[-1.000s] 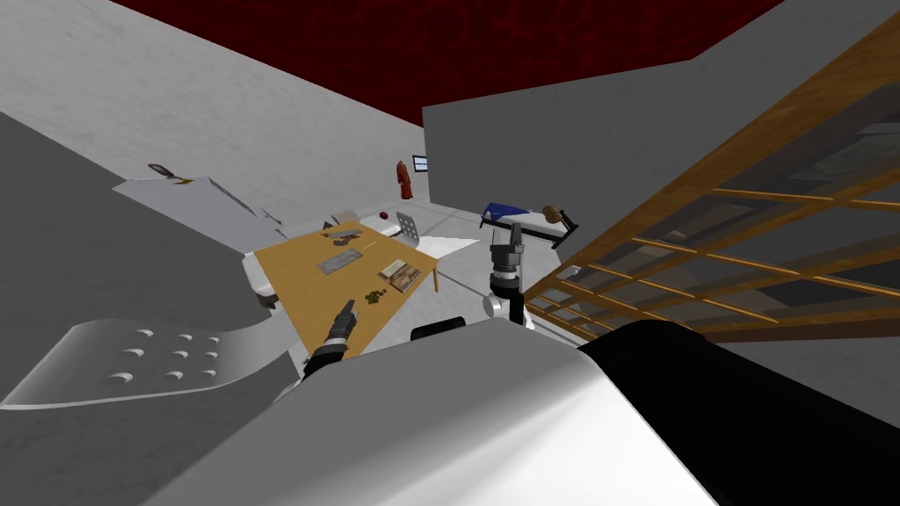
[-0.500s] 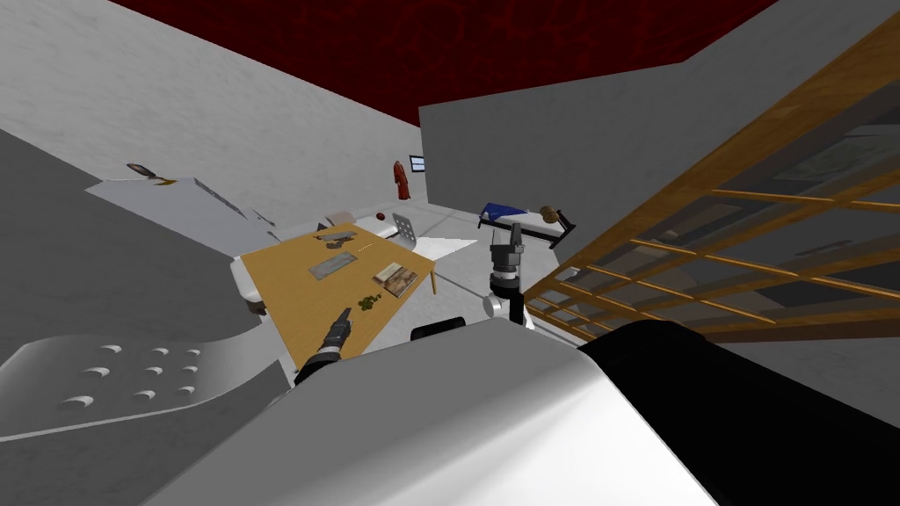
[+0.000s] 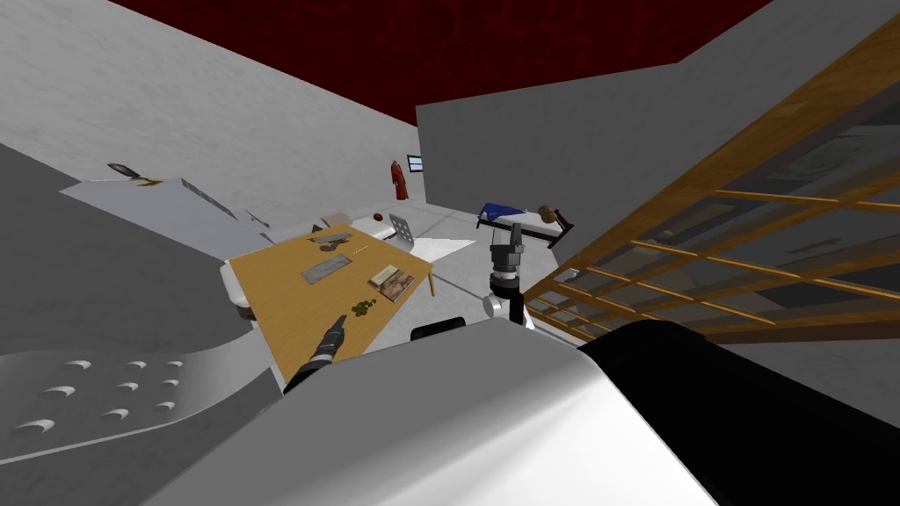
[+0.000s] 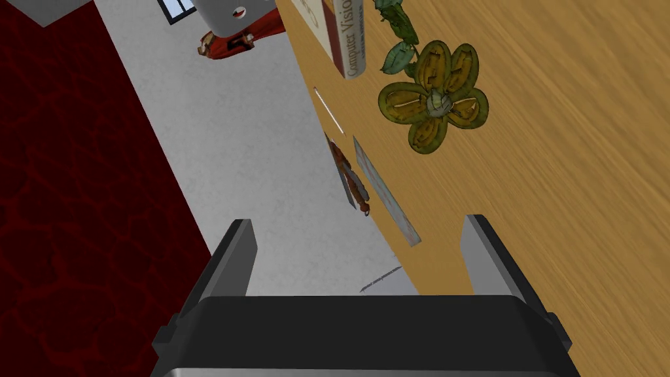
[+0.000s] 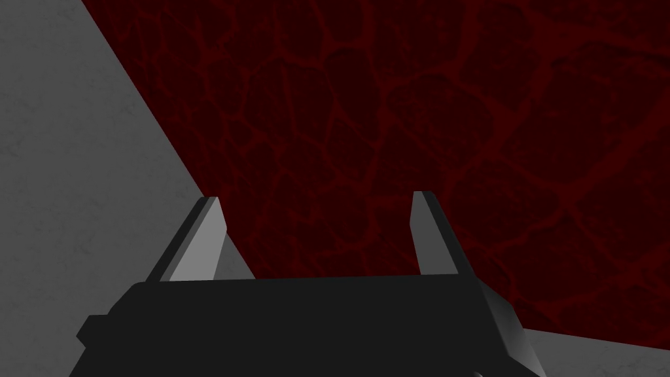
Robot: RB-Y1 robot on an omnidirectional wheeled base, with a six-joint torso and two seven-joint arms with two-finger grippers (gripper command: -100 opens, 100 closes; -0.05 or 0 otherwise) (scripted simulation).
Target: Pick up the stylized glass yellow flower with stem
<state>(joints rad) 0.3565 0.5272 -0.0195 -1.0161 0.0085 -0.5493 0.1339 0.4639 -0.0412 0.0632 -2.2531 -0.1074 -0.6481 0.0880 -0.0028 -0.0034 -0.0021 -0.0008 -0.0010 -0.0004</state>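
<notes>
The yellow flower (image 4: 434, 97) has several rounded petals and a green leafy stem (image 4: 399, 33); it lies flat on the wooden table (image 4: 576, 170). In the head view the flower (image 3: 361, 307) is a small dark cluster near the table's near edge. My left gripper (image 4: 358, 229) is open, a short way back from the flower, nothing between its fingers. In the head view the left gripper (image 3: 337, 325) hovers over the table's near part. My right gripper (image 5: 317, 219) is open and empty; in the head view the right gripper (image 3: 516, 230) points up beside my chest.
A book (image 4: 340, 33) lies just beyond the flower, and a flat grey sheet (image 3: 328, 269) and dark items (image 3: 331, 238) sit farther along the table. A perforated white chair (image 3: 97, 400) stands near left. A wooden lattice (image 3: 729, 237) rises on the right.
The whole head view has shifted: table and chair slid left and slightly nearer as I moved. My left gripper stays low over the table's near part; the right arm is unchanged.
</notes>
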